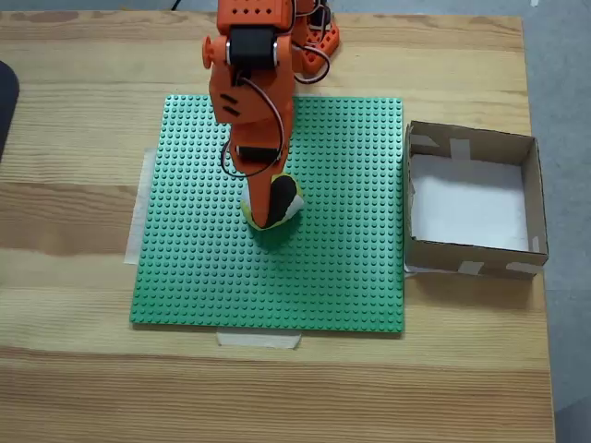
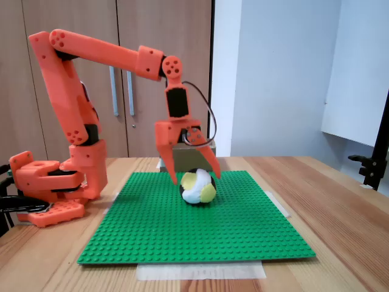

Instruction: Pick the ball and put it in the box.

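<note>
Two fixed cameras covering one green baseplate (image 1: 323,277).
One looked straight down from above the baseplate; the other stood low at the table edge (image 2: 340,201), close, facing across the baseplate (image 2: 200,231) toward cupboards (image 2: 73,79). Both shared the baseplate.

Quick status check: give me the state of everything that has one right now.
pincer: open, fingers straddling the ball
ball: resting on the baseplate, not lifted
box: open-topped, nothing inside, standing beside the baseplate
green baseplate: flat on the table, taped at its edges
</note>
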